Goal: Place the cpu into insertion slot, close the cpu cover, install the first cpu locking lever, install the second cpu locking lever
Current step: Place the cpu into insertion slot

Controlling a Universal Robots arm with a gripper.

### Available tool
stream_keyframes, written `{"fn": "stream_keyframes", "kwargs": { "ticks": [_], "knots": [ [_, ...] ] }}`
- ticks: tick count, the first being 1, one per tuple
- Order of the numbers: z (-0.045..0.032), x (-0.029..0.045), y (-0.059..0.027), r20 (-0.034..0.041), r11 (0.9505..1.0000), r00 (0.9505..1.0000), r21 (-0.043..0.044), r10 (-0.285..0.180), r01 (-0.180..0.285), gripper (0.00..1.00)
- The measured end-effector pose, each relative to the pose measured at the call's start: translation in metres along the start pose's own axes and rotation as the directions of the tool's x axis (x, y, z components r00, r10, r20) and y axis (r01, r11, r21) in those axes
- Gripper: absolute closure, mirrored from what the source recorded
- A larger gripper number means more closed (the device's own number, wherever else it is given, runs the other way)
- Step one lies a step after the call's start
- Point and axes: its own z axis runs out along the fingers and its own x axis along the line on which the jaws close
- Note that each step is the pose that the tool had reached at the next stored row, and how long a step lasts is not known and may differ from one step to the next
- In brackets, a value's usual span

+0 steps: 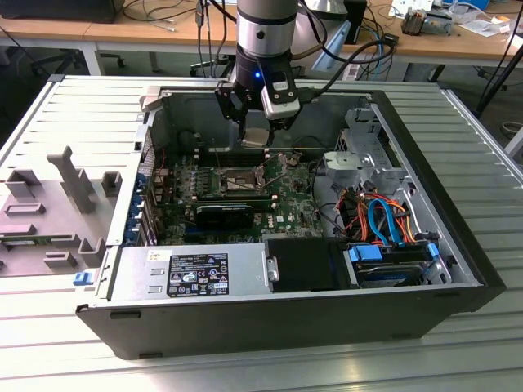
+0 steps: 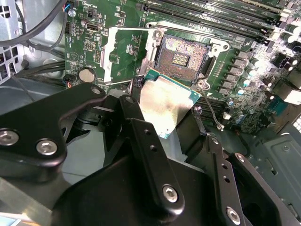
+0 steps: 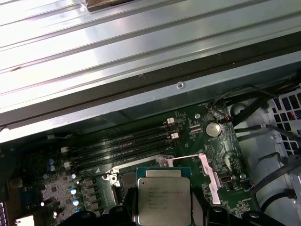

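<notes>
We judged the cpu (image 3: 163,202) light, stiff and fragile, best pinched by its edges. The tool (image 2: 164,110) was clamped on it, holding it over the board near the bare insertion slot (image 2: 181,55), with the cpu cover (image 2: 126,52) standing open. The computer case (image 1: 286,318) lay on a ribbed metal bench (image 1: 82,106), with desks (image 1: 122,28) behind.

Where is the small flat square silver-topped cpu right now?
In the second wrist view the cpu sits gripped in the black gripper, held above the green motherboard near the open, empty insertion slot.
</notes>
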Motion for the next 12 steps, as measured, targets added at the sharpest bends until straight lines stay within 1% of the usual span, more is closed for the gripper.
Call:
{"fn": "stream_keyframes", "kwargs": {
  "ticks": [12],
  "knots": [
    [0.0001, 0.0, 0.0, 0.0006, 1.0, 1.0, -0.0001, 0.007, -0.007, 0.45]
  ]
}}
